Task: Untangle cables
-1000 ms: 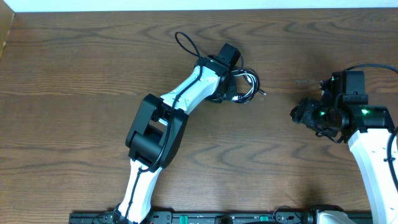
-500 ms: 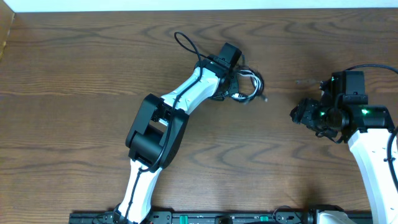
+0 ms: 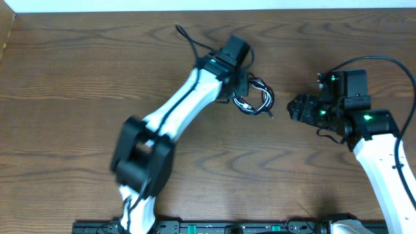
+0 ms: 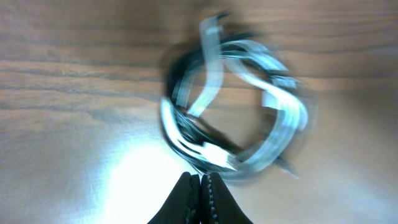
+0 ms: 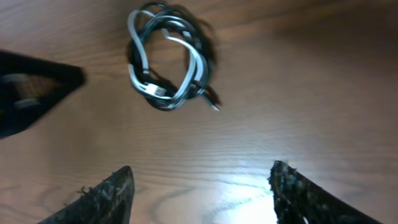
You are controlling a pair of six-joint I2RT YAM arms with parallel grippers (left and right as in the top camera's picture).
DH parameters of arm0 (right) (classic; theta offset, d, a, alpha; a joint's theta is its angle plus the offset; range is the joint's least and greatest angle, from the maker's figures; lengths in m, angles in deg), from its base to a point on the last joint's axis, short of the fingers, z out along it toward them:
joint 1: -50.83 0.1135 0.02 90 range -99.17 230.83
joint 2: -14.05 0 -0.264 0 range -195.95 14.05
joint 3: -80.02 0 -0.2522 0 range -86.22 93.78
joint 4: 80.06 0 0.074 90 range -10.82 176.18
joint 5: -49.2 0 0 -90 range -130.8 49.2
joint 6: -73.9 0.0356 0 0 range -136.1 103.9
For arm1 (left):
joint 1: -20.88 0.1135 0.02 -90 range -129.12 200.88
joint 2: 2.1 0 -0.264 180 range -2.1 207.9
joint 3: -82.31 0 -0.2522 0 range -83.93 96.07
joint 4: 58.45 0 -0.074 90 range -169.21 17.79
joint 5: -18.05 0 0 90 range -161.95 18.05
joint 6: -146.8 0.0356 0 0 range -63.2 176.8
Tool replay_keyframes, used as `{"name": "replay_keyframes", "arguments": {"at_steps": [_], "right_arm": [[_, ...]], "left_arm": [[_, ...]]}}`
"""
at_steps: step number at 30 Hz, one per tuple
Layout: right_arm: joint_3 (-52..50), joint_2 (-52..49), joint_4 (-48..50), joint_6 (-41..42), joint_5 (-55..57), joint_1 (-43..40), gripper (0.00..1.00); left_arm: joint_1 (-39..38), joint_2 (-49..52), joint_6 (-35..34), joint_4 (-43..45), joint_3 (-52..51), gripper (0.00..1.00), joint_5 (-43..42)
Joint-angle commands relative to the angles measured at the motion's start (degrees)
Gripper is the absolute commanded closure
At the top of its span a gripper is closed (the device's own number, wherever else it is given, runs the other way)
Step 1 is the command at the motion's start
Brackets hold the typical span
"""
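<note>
On the wooden table [image 3: 71, 84], the left arm [image 3: 185, 101] is seen from overhead reaching to the left edge of the cables [image 3: 257, 99], a small coil of black and white strands lying flat. The fingertips are hidden beneath the wrist in that view. In the left wrist view the left gripper [image 4: 200, 182] is shown, its jaws pressed together and its tips raised well above the blurred coil. Whether a strand is pinched cannot be told. To the right of the coil and apart from it, the right gripper [image 5: 199, 193] is pointed toward it. Its spread is made plain only by the right wrist view, where the fingers [image 5: 102, 199] are held wide apart with nothing between them. A small plug end [image 5: 214, 107] is seen jutting from the coil's lower right.
</note>
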Motion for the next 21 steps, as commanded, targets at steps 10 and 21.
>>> {"name": "replay_keyframes", "arguments": {"at_steps": [10,21], "right_arm": [[0.42,-11.10,4.85,0.94,-6.78,1.73,0.43],[0.42,-11.96,2.80,3.26,-3.61,-0.39,0.43]], "left_arm": [[3.74,-6.97,-0.61,-4.26,-0.17,0.83,-7.96],[1.36,4.72,-9.16,4.85,-0.17,0.67,-7.91]]}}
